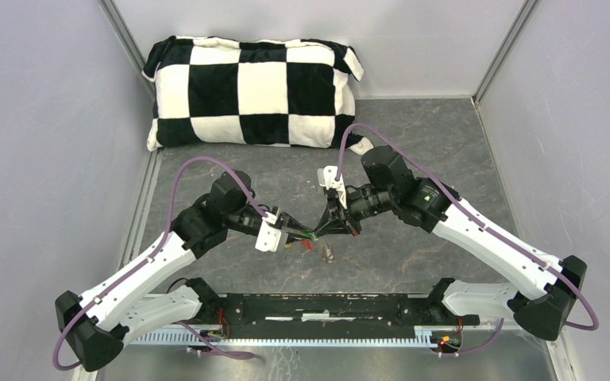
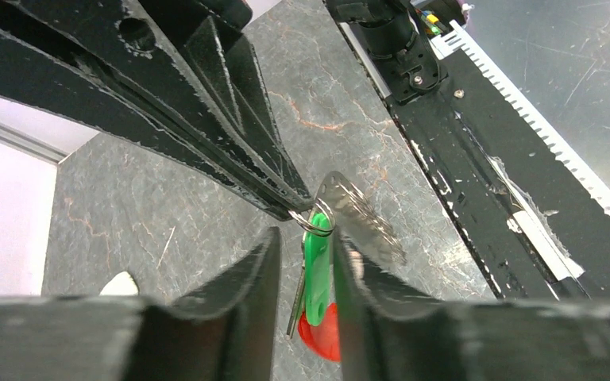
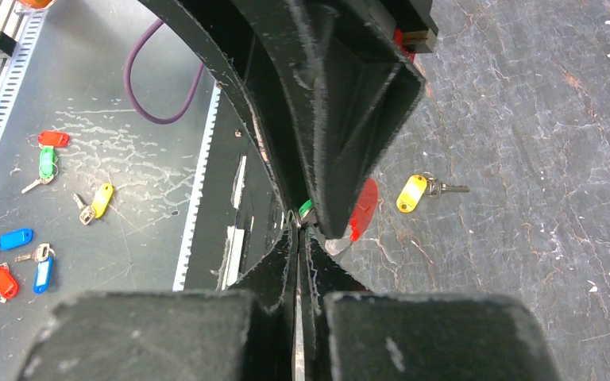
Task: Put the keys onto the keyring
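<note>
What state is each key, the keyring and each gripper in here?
right gripper: shut, pinching the keyring clear of the table.
left gripper: jaws partly open, straddling the green key.
green key: hanging from the keyring.
red tag: hanging below the green key.
yellow key: lying flat on the table, not on the keyring.

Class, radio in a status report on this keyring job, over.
Right gripper shut on keyring. Left gripper open, straddling green key. Yellow key loose on table. Nothing blocking.
</note>
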`<action>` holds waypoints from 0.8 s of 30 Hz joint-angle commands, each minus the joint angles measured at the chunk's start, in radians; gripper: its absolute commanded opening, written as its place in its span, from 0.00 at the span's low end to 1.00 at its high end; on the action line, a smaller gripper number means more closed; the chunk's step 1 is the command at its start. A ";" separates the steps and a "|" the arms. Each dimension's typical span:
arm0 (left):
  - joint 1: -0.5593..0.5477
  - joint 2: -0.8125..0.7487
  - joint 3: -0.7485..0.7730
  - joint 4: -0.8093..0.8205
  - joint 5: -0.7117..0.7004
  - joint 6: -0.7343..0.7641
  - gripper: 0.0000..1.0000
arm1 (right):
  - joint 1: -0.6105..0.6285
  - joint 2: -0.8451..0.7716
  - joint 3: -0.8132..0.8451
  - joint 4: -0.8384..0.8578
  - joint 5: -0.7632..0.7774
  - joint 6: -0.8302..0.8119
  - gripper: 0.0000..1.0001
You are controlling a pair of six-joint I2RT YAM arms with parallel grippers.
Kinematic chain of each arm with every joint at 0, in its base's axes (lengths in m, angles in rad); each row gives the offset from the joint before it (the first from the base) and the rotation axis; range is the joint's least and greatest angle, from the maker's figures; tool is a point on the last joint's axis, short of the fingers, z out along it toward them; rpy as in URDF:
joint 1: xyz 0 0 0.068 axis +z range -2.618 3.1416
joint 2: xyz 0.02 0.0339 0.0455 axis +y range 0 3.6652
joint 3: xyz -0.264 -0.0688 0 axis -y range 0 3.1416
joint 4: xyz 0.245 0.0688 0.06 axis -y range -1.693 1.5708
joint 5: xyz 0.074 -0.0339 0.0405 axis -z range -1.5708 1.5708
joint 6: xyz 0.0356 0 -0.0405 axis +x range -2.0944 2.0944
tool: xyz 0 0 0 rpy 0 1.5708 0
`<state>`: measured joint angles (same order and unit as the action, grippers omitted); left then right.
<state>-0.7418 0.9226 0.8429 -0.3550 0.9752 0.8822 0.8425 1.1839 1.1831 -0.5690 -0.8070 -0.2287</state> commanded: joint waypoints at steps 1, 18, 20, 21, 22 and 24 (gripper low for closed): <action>-0.004 -0.031 0.027 -0.038 -0.016 0.109 0.23 | -0.002 -0.015 -0.007 0.019 0.013 0.002 0.00; -0.004 -0.100 0.015 -0.030 -0.107 0.081 0.02 | -0.001 -0.071 -0.041 0.069 0.081 0.041 0.00; -0.004 -0.119 -0.009 0.011 -0.135 0.068 0.02 | -0.002 -0.077 -0.051 0.097 0.087 0.055 0.00; -0.004 -0.129 -0.022 0.019 -0.138 0.073 0.02 | -0.001 -0.079 -0.053 0.109 0.091 0.063 0.00; -0.004 -0.137 -0.036 0.022 -0.139 0.075 0.05 | -0.002 -0.079 -0.048 0.118 0.095 0.069 0.00; -0.004 -0.145 -0.044 0.016 -0.136 0.054 0.35 | -0.002 -0.077 -0.038 0.115 0.103 0.071 0.00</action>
<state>-0.7467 0.8188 0.8215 -0.3542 0.8650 0.9455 0.8494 1.1393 1.1431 -0.4572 -0.7532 -0.1894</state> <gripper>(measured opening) 0.150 0.009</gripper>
